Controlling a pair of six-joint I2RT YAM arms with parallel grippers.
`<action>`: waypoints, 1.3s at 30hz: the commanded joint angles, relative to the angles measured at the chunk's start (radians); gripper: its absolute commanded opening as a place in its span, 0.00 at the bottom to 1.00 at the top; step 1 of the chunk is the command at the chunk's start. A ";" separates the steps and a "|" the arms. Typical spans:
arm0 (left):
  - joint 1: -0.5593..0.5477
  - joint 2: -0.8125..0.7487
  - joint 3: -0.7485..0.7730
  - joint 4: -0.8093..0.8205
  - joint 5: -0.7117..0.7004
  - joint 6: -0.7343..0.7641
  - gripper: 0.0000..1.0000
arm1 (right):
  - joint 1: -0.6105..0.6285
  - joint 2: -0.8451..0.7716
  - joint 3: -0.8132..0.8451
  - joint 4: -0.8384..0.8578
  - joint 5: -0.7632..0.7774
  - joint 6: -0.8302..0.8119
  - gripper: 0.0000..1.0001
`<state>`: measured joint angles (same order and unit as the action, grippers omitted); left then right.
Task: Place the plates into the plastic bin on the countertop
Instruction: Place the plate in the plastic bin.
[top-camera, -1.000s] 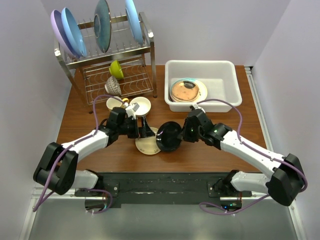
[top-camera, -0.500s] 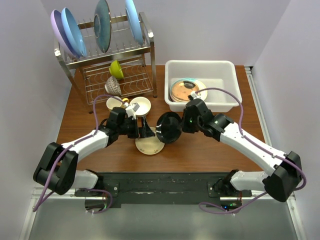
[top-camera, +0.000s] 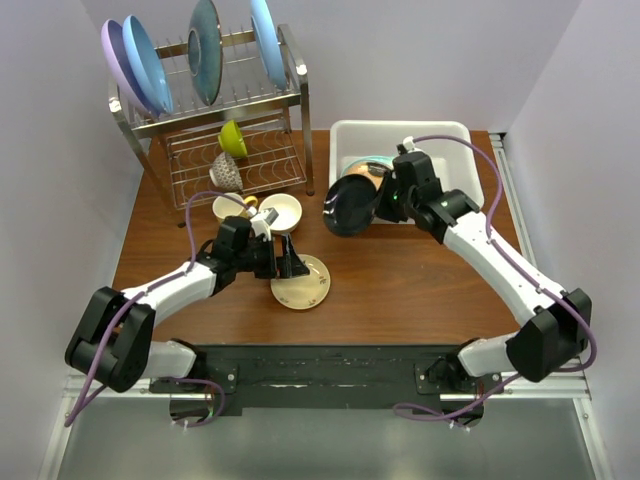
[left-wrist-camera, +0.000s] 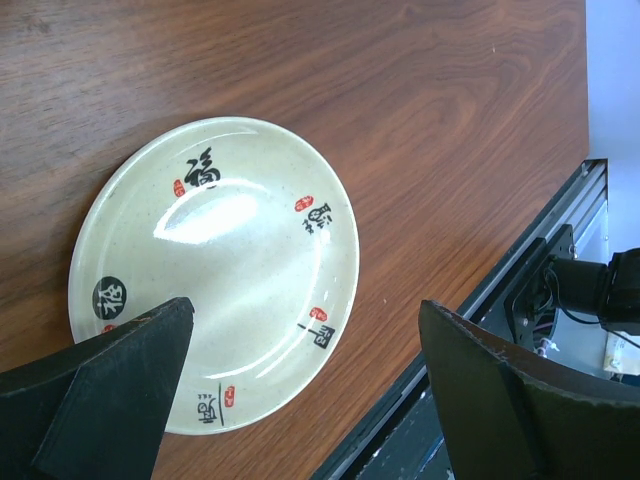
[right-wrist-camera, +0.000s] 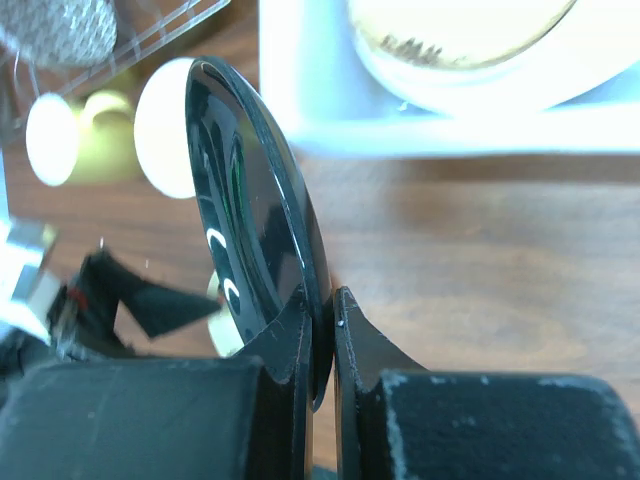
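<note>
From above, the right hand (top-camera: 378, 203) is clenched on the rim of the glossy black plate (top-camera: 348, 205), holding it on edge at centre frame, over the near-left corner of the white plastic bin (top-camera: 472, 170), where stacked plates (top-camera: 368, 166) already lie. Left of centre, the left hand (top-camera: 290, 262) hangs released over a cream plate (top-camera: 303, 283) flat on the bench (top-camera: 420, 290). The left wrist view shows that plate, printed with characters, between the spread fingers and untouched. The right wrist view shows the black plate edge-on, pinched at the bottom of the frame, with the bin wall across the top. The step in hand looks like carrying the black plate in; next it likely needs moving further over the stack, tilting flat, then release.
</note>
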<state>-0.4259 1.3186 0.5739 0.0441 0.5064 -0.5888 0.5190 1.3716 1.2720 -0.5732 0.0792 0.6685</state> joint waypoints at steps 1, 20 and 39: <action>-0.002 -0.022 -0.008 0.037 0.020 0.023 1.00 | -0.069 0.037 0.095 0.050 -0.059 -0.043 0.00; -0.002 -0.030 -0.032 0.043 0.026 0.018 1.00 | -0.237 0.204 0.181 0.131 -0.159 -0.040 0.00; -0.002 -0.030 -0.029 0.039 0.032 0.018 1.00 | -0.347 0.356 0.214 0.234 -0.285 0.017 0.00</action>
<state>-0.4259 1.3140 0.5434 0.0509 0.5209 -0.5831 0.1886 1.7172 1.4342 -0.4164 -0.1387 0.6579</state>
